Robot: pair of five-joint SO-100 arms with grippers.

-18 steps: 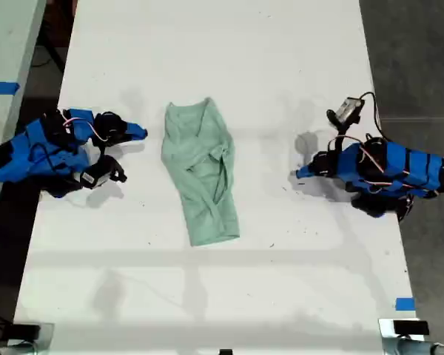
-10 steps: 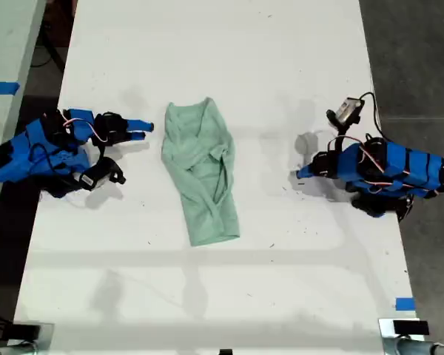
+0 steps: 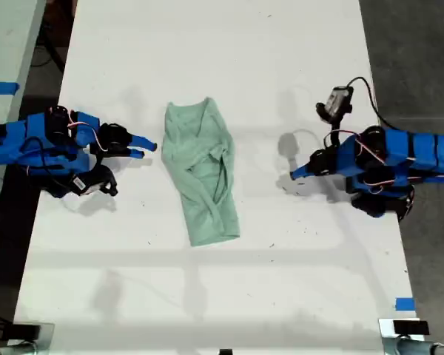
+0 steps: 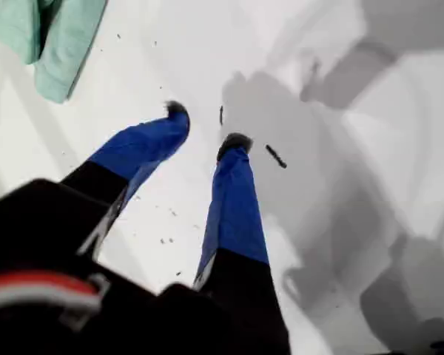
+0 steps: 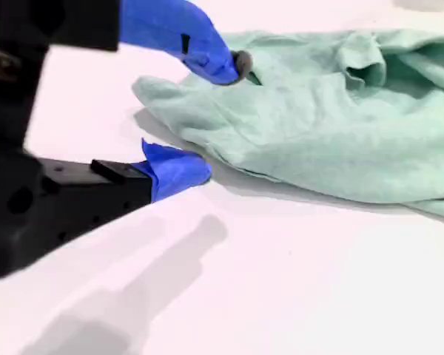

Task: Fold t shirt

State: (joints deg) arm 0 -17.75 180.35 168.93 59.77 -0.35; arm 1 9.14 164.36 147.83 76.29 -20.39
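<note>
1. Reached further out toward the cloth than half a second ago: my second tool [image 5: 218,118], at the exterior view's left [image 3: 142,146]. Jaws parted and holding nothing, with one blue tip at the garment's near edge and the other low on the bench just beside that edge.
2. Shifted a little toward the exterior view's left since then: my first tool [image 4: 207,126], at the exterior view's right [image 3: 296,174]. Jaws spread apart, empty, over bare bench and well apart from the cloth.
3. Unmoved across the frames: the t shirt [image 3: 200,174], lying between the two arms, nearer the second tool.
4. Pale mint green, plain and wrinkled; already folded into a long narrow shape, slanting from upper left to lower right in the exterior view, with a bunched ridge along its middle. Soft folds plain to see in the second wrist view [image 5: 340,126]; only a corner showing in the first wrist view [image 4: 48,37].
5. White bench [image 3: 222,59] underneath, marked with small dark specks [image 4: 275,156] and the arms' grey shadows.
6. Blue tape [image 3: 404,304] near the bench's lower right corner in the exterior view; dark floor [image 3: 414,52] beyond the bench's right edge there.
</note>
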